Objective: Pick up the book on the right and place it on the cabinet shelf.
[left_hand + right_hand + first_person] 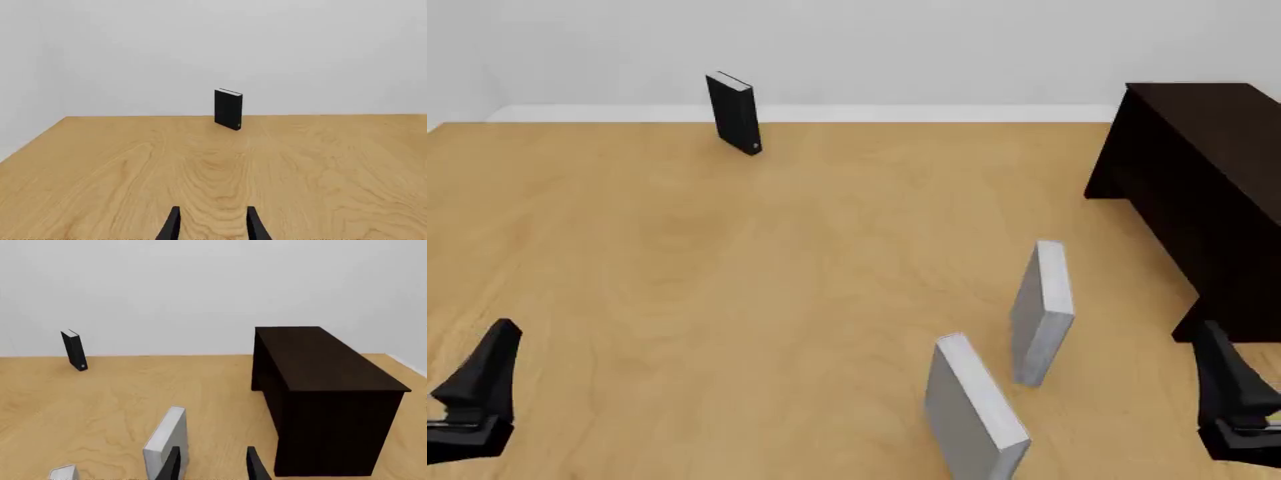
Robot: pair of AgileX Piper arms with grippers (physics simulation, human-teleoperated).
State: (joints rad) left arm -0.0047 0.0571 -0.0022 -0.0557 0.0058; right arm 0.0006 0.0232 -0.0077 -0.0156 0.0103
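I had both arms parked low at the near edge of the bench (694,280). The left gripper (481,385) sat at the near left, its fingers spread and holding nothing. The right gripper (1228,395) sat at the near right, likewise spread and empty.

The book (1041,312) stood upright on the bench, right of centre and near the cabinet (1208,170) but apart from it. In the right wrist view the book (167,442) stood just ahead of the gripper (212,465). A 2nd grey book (974,415) stood nearer me, just left of the 1st and tilted. A black book (733,112) stood upright at the far left. I could not see the cabinet's shelf from any view.
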